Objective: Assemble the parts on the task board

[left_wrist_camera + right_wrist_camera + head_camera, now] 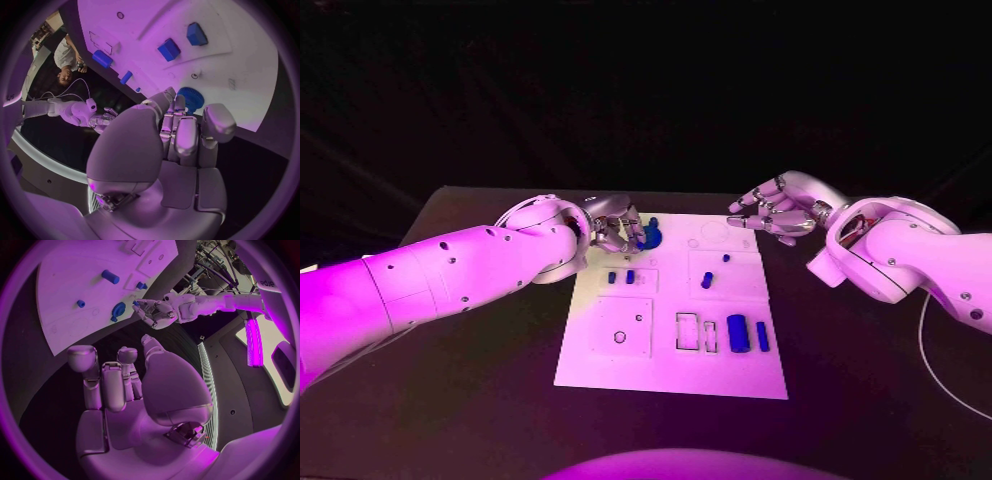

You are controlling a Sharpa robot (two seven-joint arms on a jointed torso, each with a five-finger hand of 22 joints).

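Note:
The white task board lies in the middle of the black table. At its far left corner my left hand pinches a small blue piece beside a blue gear; in the left wrist view the gear sits by my fingertips, on the board. My right hand hovers at the board's far right corner, fingers apart and holding nothing. The right wrist view shows its palm, with the gear and the left hand beyond it.
Two small blue pieces lie mid-board and a blue peg stands to their right. Two blue blocks lie beside empty slots. A square recess sits at the near left. A thin cable runs along the table's right.

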